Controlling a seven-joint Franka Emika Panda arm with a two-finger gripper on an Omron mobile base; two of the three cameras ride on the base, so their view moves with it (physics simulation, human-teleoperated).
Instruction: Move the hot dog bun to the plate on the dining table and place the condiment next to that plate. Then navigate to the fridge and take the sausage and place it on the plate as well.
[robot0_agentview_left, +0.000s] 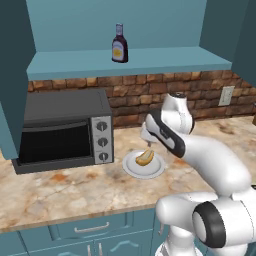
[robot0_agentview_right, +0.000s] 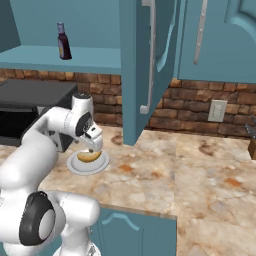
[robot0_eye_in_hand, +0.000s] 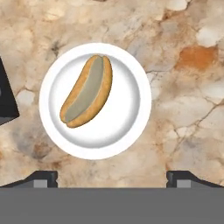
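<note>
Marbled stone counter (robot0_agentview_left: 75, 192) stretched below brick wall and teal cupboards, a black toaster oven (robot0_agentview_left: 62, 132) at the left and the condiment (robot0_agentview_left: 119, 44) on the far shelf. My gripper (robot0_agentview_left: 147, 142) hung with fingers spread wide over the hot dog bun (robot0_eye_in_hand: 87, 90), which lay slantwise on a small white plate (robot0_eye_in_hand: 127, 127). Closing across its length, I judged, might skid it off.

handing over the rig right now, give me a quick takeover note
Gripper: fingers open, holding nothing, hovering above the hot dog bun.
Hot dog bun: lies on a small all-white plate on the wall counter, beside the toaster oven.
Condiment: upright on the shelf above.
Done: nothing delivered.
Left: grasp bun, carry to dining table plate, place condiment beside it, then fetch sausage from fridge.
</note>
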